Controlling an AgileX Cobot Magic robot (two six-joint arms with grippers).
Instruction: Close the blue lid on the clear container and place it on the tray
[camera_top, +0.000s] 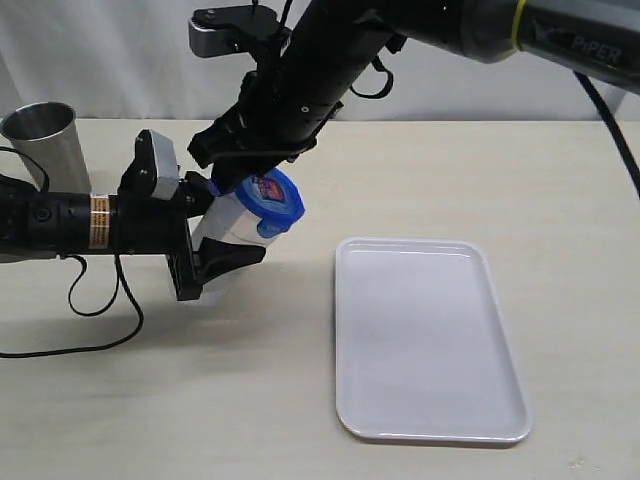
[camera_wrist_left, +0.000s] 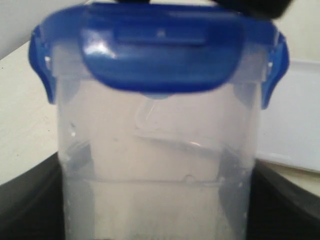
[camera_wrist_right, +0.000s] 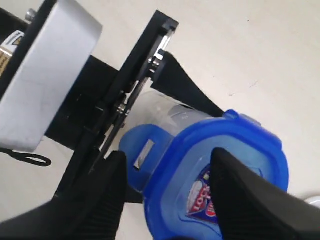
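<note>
My left gripper is shut on the clear container, holding it tilted above the table, left of the tray. In the left wrist view the container fills the frame between the dark fingers. The blue lid sits on the container's rim, its near flap folded down. My right gripper hangs over the lid and stands open. In the right wrist view one finger lies over the lid's sticker and the other beside a side flap.
A steel cup stands at the far left behind the left arm. The white tray holds nothing. A black cable loops on the table under the left arm.
</note>
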